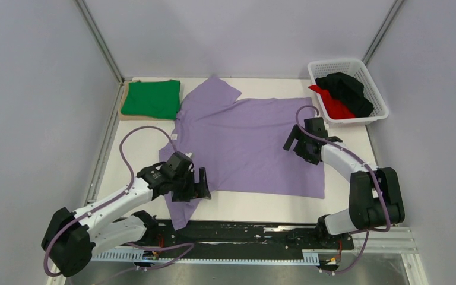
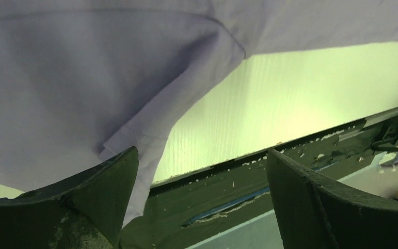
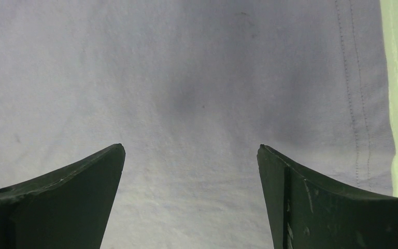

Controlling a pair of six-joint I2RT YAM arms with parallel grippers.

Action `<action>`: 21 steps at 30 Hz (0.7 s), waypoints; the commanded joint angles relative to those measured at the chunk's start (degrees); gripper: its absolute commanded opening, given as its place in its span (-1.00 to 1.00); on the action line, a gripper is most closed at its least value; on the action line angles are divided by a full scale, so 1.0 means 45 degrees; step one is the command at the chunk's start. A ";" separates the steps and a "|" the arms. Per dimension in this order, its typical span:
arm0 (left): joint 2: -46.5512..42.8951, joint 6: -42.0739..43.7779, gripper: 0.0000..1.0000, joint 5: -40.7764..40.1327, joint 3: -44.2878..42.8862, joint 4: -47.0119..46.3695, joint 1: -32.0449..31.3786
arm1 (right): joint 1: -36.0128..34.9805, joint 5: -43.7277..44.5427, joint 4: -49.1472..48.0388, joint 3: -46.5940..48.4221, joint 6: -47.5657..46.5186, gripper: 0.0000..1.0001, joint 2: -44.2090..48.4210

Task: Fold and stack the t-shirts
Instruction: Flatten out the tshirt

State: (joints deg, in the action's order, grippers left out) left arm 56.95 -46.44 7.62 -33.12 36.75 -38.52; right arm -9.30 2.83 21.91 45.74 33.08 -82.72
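Left tool [image 2: 202,151] and right tool [image 3: 190,148] above spread lilac t-shirt [image 1: 249,142]

We log left arm [image 1: 110,205] and right arm [image 1: 347,160]: white links, black joints. Lilac cables [image 1: 127,148] on each. Dark, scuffed fingers [image 2: 83,207].

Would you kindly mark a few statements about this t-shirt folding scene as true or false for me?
1. The green t-shirt lies folded at the table's far left corner. True.
2. The left gripper and right gripper are both open, holding nothing. True.
3. The purple t-shirt is already folded. False: it lies spread out flat.
4. The white basket is empty. False: a black t-shirt and a red t-shirt lie in it.
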 commanded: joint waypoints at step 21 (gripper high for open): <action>0.3323 -0.0545 1.00 0.3578 -0.0647 -0.4324 -0.4711 | 0.0058 0.0368 -0.0476 -0.0304 0.0007 1.00 0.1062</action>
State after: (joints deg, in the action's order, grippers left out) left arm 70.57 -50.13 21.02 -31.55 21.96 -57.19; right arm -9.30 3.64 21.67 44.73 33.34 -79.70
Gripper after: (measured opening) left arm 0.998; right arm 0.998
